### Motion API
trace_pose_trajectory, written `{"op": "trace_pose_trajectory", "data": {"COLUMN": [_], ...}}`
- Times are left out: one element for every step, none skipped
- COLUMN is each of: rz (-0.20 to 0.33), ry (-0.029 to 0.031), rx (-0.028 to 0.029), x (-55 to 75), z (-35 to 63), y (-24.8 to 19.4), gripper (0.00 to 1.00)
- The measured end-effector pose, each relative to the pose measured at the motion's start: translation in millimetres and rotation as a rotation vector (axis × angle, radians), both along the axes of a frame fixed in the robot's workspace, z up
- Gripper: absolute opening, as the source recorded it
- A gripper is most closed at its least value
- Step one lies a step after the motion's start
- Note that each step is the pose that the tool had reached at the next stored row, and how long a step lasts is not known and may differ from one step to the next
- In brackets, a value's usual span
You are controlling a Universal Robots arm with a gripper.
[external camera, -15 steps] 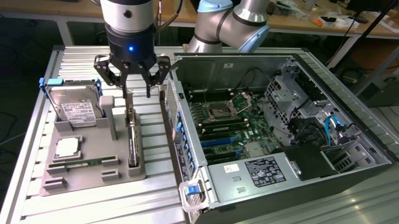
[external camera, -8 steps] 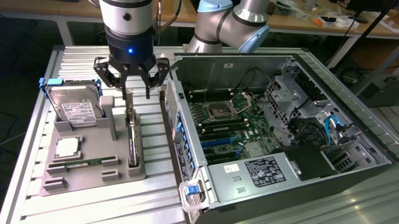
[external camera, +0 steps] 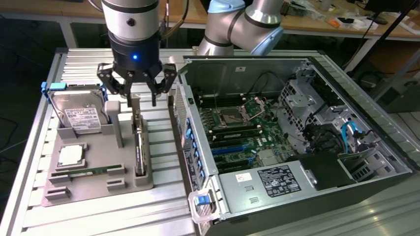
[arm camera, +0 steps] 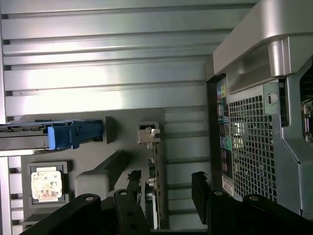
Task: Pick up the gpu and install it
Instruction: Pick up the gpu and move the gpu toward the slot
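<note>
Over grey holder tray (external camera: 98, 156) on desk (external camera: 157, 214), jaws wide open, holding nothing, astride gpu (external camera: 139, 145) standing on edge; open computer case (external camera: 229, 73) just beside

Bright, even light; strong glare on the ribbed metal table (arm camera: 107, 93) in the wrist view; the computer case (external camera: 243, 73) interior lies shaded.

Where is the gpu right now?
On the exterior view's left, the gpu stands on edge in the grey holder, between the hard drive and the computer case, under the open gripper.
</note>
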State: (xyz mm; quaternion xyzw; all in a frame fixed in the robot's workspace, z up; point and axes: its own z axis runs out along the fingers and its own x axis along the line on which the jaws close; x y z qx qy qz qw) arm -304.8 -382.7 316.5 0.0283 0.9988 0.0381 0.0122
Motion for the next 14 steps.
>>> {"op": "trace_pose_trajectory", "data": {"rz": [0.000, 0.000, 0.000, 0.000, 0.000, 0.000, 0.000, 0.000, 0.000, 0.000, 0.000, 0.000, 0.000, 0.000], "ry": [0.0001, 0.0001, 0.0001, 0.0001, 0.0000, 0.0001, 0.0001, 0.0001, 0.0000, 0.0001, 0.0002, 0.0001, 0.0000, 0.0000], "rx": [0.0000, 0.0000, -0.0001, -0.0001, 0.0000, -0.0001, -0.0001, -0.0001, 0.0000, -0.0001, -0.0001, -0.0001, 0.0000, 0.0000], "x": [-0.1, -0.4, -1.4, -2.4, -3.1, -3.7, -4.1, -4.5, -4.9, -5.4, -5.8, -6.3, -6.7, -7.0], "z": [0.0, 0.0, -0.1, -0.3, -0.4, -0.5, -0.7, -0.8, -1.0, -1.1, -1.2, -1.4, -1.6, -1.9], "y": [-0.1, -0.4, -1.4, -3.3, -4.9, -6.5, -7.6, -8.9, -10.3, -11.7, -13.1, -14.6, -16.1, -17.4], "gripper": [0.54, 0.54, 0.54, 0.54, 0.54, 0.54, 0.54, 0.54, 0.54, 0.54, 0.54, 0.54, 0.54, 0.54]}}
